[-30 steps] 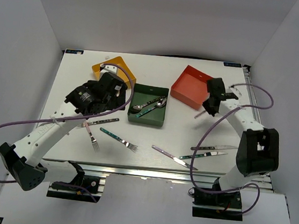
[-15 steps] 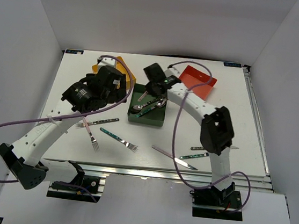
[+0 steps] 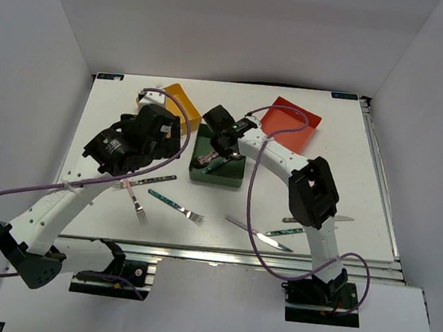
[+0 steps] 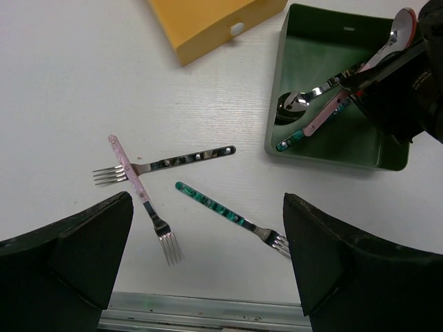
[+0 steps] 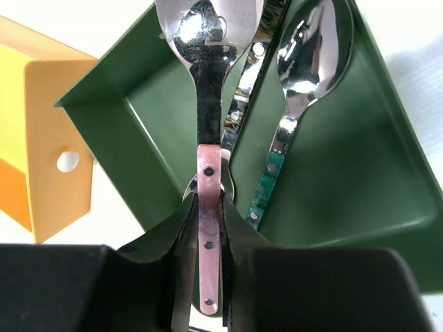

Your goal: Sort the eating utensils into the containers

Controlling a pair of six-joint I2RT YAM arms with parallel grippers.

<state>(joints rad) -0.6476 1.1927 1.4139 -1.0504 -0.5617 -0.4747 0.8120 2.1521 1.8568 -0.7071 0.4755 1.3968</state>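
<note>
My right gripper [image 5: 210, 228] hangs low over the dark green tray [image 5: 346, 194], shut on the handle of a pink-handled spoon [image 5: 208, 124] whose handle end points into the tray. A teal-handled spoon [image 5: 304, 62] and another utensil lie in that tray [image 3: 219, 175]. My left gripper [image 4: 208, 207] is open and empty above three forks on the table: a pink-handled fork [image 4: 138, 187], a steel-handled fork [image 4: 173, 161] crossing it, and a teal-handled fork [image 4: 221, 211]. The yellow tray [image 3: 179, 99] and the red-orange tray [image 3: 294, 122] stand at the back.
Three knives lie at the front right: a pink-handled knife [image 3: 258, 233], a teal-handled knife [image 3: 290, 232] and one further right [image 3: 315, 219]. The right arm [image 3: 275, 152] arches over the table's middle. The table's metal front edge [image 4: 208, 308] runs just below the forks.
The right arm swung from beside the red-orange tray leftward to the green tray, carrying the pink-handled spoon. The left arm drifted slightly toward the near left.
</note>
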